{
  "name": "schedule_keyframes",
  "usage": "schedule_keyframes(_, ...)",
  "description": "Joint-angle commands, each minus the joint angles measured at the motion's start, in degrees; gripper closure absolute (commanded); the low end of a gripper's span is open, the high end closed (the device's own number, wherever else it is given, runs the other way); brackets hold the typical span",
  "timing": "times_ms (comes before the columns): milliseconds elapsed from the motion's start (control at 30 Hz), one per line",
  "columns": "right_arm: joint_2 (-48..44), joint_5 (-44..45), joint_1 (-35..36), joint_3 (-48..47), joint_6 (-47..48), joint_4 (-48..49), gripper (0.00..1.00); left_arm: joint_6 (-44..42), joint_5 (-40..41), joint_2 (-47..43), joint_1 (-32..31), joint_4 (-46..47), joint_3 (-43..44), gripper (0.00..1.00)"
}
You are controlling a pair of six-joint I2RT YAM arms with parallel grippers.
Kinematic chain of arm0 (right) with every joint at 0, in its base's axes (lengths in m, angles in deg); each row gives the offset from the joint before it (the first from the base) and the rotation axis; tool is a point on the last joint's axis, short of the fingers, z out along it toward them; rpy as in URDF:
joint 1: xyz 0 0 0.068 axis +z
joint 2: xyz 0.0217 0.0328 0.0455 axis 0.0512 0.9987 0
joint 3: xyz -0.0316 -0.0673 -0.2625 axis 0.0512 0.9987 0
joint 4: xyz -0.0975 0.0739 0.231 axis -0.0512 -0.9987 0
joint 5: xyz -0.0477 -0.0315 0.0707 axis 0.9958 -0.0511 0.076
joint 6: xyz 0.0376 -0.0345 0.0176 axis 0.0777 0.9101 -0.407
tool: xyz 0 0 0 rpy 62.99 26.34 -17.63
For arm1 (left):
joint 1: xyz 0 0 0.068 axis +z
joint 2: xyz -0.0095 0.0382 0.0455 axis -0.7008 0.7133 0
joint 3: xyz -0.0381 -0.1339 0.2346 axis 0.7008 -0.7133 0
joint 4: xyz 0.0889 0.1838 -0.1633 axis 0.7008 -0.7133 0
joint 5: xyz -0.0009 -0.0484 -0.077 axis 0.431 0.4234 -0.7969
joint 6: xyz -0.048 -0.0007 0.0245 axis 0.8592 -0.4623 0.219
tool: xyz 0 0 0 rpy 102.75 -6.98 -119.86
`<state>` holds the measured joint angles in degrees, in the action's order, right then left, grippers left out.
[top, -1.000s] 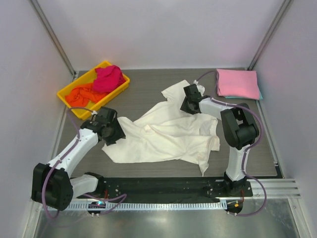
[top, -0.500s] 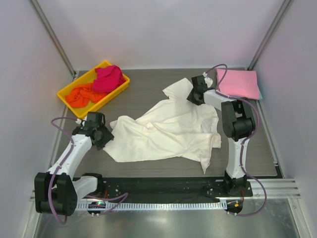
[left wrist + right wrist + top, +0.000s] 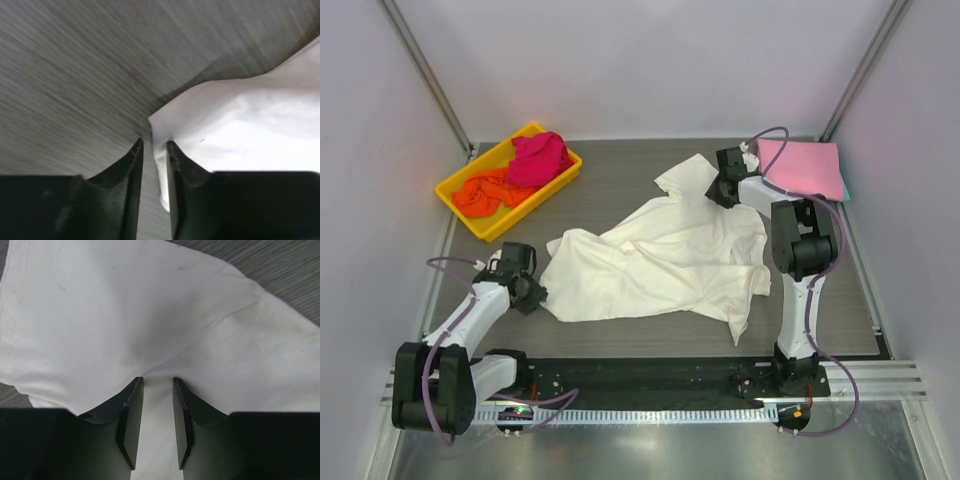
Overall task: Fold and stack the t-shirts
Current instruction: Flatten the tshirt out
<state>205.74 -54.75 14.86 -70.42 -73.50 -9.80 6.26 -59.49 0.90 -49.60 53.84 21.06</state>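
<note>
The cream-white t-shirt (image 3: 660, 260) lies spread and wrinkled across the middle of the table. At its near-left corner sits my left gripper (image 3: 532, 292). In the left wrist view the jaws (image 3: 154, 144) stand narrowly apart with the shirt's edge (image 3: 240, 125) between them, lying against the right finger; a strip of table shows beside the left one. My right gripper (image 3: 725, 185) is at the shirt's far right end, beside a folded pink t-shirt (image 3: 800, 167). Its jaws (image 3: 158, 380) are partly open over the white cloth (image 3: 125, 315).
A yellow tray (image 3: 460, 215) at the far left holds a magenta t-shirt (image 3: 540, 158) and an orange one (image 3: 485, 192), both crumpled. A teal edge (image 3: 846, 190) shows under the pink shirt. Frame posts stand at both far corners.
My left gripper has drawn back toward the near left, to the shirt's corner, and its jaws have narrowed. My right gripper has moved farther back and right, toward the pink shirt.
</note>
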Motion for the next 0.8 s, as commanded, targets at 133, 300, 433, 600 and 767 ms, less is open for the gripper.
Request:
schedule_keyframes(133,-5.49,-0.08,-0.15,1.70,-0.16,-1.46,0.64,-1.48,1.99,1.33,0.27,5.70,7.24,1.00)
schedule_keyframes(300,-12.08,-1.92,-0.23,7.05,-0.68,-0.75,0.64,-3.50,0.85,5.81,-0.26,4.82,13.06,1.00)
schedule_keyframes(433,-16.74,-2.54,0.03,11.89,-0.60,0.13,0.64,-5.43,2.78,10.91,-3.32,3.50,17.10,1.00)
schedule_keyframes(600,-20.96,-3.51,0.21,16.55,0.37,0.48,0.64,-7.72,13.99,16.97,-11.14,-4.75,27.80,1.00)
schedule_keyframes(767,-24.82,-4.83,0.47,19.37,0.81,0.57,0.63,-9.91,12.29,19.88,-14.76,-2.93,30.47,1.00)
